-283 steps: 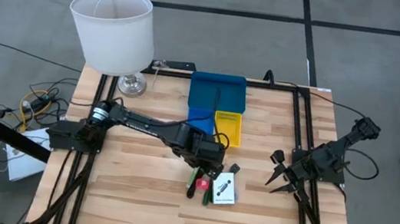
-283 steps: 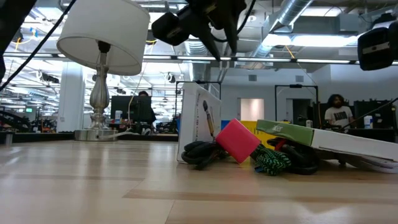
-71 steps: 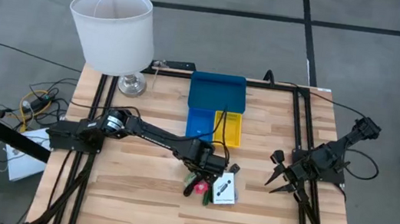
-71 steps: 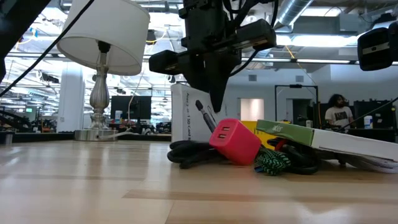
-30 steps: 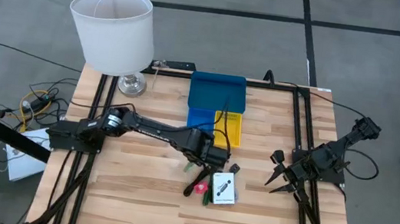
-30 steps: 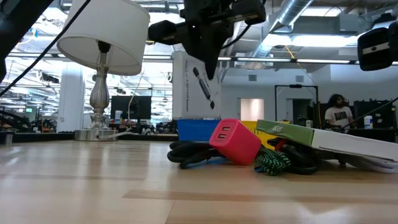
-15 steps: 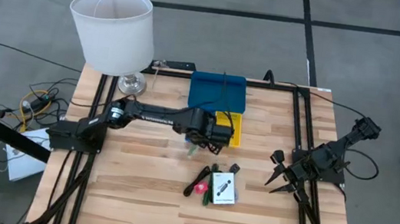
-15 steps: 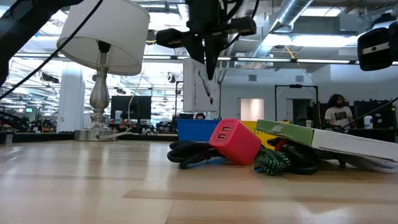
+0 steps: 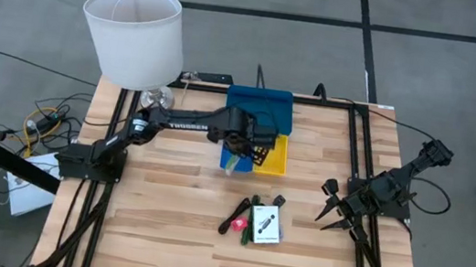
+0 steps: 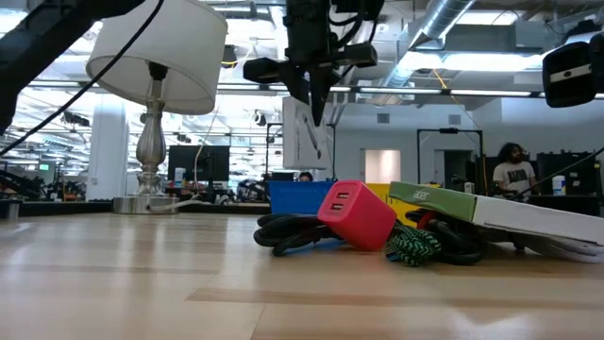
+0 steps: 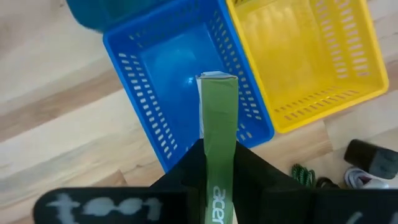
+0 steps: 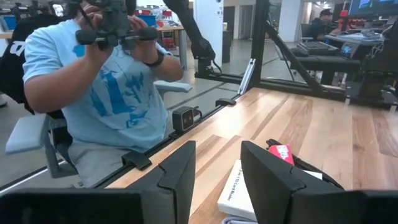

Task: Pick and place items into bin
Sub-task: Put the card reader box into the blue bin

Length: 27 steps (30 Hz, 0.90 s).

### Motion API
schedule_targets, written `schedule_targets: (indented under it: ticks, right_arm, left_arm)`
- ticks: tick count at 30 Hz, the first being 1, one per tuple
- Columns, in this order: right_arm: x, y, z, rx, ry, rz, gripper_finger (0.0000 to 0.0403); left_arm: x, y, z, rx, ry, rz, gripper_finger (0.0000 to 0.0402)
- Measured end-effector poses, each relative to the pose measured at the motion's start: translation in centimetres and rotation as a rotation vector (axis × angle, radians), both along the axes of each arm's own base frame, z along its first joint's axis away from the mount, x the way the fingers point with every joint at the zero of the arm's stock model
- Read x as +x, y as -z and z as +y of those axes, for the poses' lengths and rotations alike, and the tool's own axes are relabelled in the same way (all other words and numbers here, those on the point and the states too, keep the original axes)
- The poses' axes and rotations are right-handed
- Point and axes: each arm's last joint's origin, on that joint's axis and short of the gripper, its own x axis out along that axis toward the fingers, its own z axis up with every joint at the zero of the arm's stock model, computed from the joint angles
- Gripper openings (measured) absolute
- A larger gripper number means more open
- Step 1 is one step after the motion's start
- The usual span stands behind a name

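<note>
While the left pincer (image 11: pixel 219 180) stays clenched on the pale green strip (image 11: pixel 217 118), its long axis points straight into the small blue tray (image 11: pixel 180 74) directly beneath; the right pincer (image 9: pixel 335 213) idles, part open.

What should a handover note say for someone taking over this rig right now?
Left gripper: shut on the green box, held in the air over the small blue tray.
Right gripper: open, waiting at the table's right edge.
Bins: yellow tray and wide blue tray look empty.
Done: nothing visibly binned yet.
Left: drop the green box, then clear the pile, with its pink charger, white card and black cable.
</note>
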Motion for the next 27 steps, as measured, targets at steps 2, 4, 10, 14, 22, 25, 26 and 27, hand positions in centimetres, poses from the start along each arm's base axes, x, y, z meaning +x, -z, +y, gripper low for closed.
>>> schedule_targets:
  ticks: [2, 4, 10, 14, 22, 25, 26, 27]
  right_arm:
    - [0.0, 0.0, 0.0, 0.0, 0.0, 0.0, 0.0124]
    - [0.0, 0.0, 0.0, 0.0, 0.0, 0.0, 0.0124]
    - [0.0, 0.0, 0.0, 0.0, 0.0, 0.0, 0.0124]
    - [0.0, 0.0, 0.0, 0.0, 0.0, 0.0, 0.0124]
    - [0.0, 0.0, 0.0, 0.0, 0.0, 0.0, 0.0124]
    - [0.0, 0.0, 0.0, 0.0, 0.0, 0.0, 0.0124]
    - [0.0, 0.0, 0.0, 0.0, 0.0, 0.0, 0.0124]
    - [0.0, 0.0, 0.0, 0.0, 0.0, 0.0, 0.0124]
  left_arm:
    - [0.0, -0.1, 0.5, 0.003, 0.004, -0.006, 0.0028]
    - [0.0, -0.2, 0.9, 0.005, 0.001, -0.018, 0.003]
    - [-0.2, -0.2, 2.0, 0.01, 0.011, -0.008, 0.003]
    - [-0.2, -0.2, 2.4, 0.012, 0.009, -0.006, 0.0031]
    - [-0.3, -0.2, 2.8, 0.028, 0.015, 0.003, 0.0031]
    - [-0.3, -0.2, 2.8, 0.04, 0.014, 0.005, 0.0035]
    - [-0.3, -0.2, 2.9, 0.042, 0.013, 0.005, 0.0036]
    - [-0.4, -0.2, 2.9, 0.041, 0.012, 0.005, 0.0037]
